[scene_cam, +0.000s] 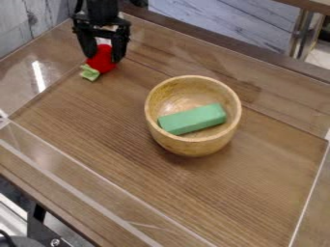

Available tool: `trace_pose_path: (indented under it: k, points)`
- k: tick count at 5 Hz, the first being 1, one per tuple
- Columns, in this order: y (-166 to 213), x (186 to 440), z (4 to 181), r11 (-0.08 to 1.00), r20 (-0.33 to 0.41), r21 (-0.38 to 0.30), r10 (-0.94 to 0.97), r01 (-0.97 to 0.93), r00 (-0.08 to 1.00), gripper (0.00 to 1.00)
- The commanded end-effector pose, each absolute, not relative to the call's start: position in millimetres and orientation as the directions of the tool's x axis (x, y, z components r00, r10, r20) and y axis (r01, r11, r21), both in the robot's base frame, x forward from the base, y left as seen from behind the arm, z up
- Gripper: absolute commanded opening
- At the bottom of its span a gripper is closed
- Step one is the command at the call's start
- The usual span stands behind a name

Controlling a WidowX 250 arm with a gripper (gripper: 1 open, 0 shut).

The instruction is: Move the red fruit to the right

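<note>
- Red and small, the red fruit (98, 66) is lying on the wooden table (154, 183) near its far left corner, with its light-green leafy piece sticking out at the lower left and touching the tabletop.
- Black, and hanging from above, the gripper (100, 52) is pointing straight down over the fruit, its two fingers (83, 46) standing spread apart on either side of the fruit's upper part.
- Whether the fingertips are touching the fruit is too fine to tell from this view; the fingers are not pinching it.
- Well apart from the fruit, toward the middle of the table, a round wooden bowl (194, 141) is sitting upright.
- Inside the bowl a green rectangular block (192, 120) is lying at a slant, leaning against the inner wall.
- Clear panels are standing along the table's edges, and a pale plank wall (233, 19) is running behind it.
</note>
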State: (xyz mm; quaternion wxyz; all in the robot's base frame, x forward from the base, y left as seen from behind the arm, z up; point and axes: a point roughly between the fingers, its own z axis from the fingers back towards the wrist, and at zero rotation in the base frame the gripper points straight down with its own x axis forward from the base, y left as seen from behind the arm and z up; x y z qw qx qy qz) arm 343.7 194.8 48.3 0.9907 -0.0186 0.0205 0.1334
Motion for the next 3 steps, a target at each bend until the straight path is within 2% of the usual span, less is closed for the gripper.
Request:
trace_pose_path:
  k: [1, 2, 3]
  points:
    - [199, 355, 59.0, 0.952, 0.027, -0.019, 0.305, -0.305, 0.952, 1.0]
    - [191, 358, 50.4, 0.941, 0.026, -0.036, 0.337, -0.336, 0.941, 0.0]
    - [177, 355, 43.2, 0.945, 0.023, -0.061, 0.323, -0.321, 0.946, 0.0]
